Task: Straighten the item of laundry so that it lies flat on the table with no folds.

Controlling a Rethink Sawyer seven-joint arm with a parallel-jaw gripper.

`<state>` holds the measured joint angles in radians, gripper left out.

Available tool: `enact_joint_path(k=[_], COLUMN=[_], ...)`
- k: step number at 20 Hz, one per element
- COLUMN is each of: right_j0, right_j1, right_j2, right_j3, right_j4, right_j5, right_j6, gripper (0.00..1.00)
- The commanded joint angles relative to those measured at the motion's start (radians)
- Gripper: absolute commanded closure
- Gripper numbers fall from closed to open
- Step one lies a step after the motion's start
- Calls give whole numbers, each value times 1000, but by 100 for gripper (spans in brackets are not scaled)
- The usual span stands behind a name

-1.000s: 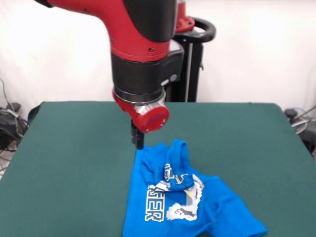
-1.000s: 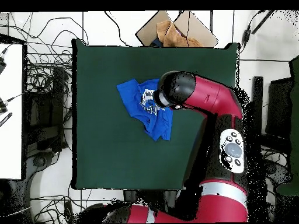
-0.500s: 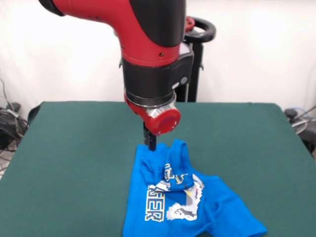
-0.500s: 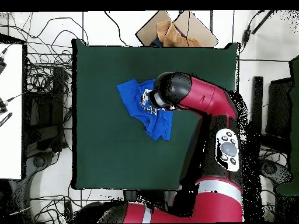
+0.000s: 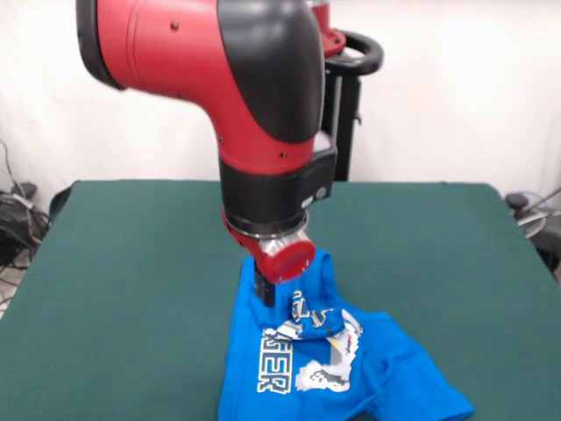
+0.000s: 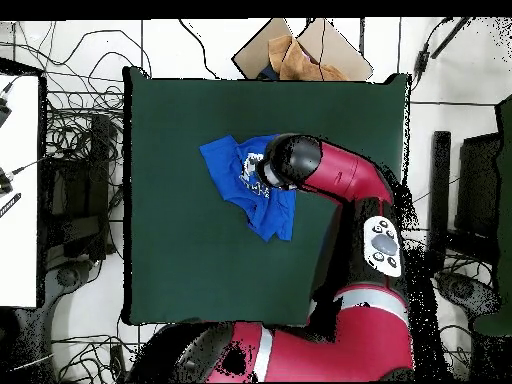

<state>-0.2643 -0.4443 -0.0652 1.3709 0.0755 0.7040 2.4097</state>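
The blue T-shirt lies rumpled, its print folded over, under the gripper, whose grip I can't make out.

arm: swung across and lower than a second ago; from the front it looms larger, and from overhead its wrist now covers more of the shirt's side nearest the base
pincer: a second ago it hung over bare surface just off the shirt's far edge; now its tip is lower, just above the shirt, beside the raised fold; jaws hidden under the wrist
shirt: same bunched shape throughout, no shift seen
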Motion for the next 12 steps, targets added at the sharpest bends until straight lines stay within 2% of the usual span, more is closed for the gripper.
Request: enact_joint_path(k=[1,5,12], right_j0=[-8,-7,23], right_j1=[63,82,27], right_j2=[145,162,146], right_j3=[124,123,157], right_j4=[16,20,27], right_j5=[-67,-66,-9], right_j6=[1,8,45], gripper=[100,100,100])
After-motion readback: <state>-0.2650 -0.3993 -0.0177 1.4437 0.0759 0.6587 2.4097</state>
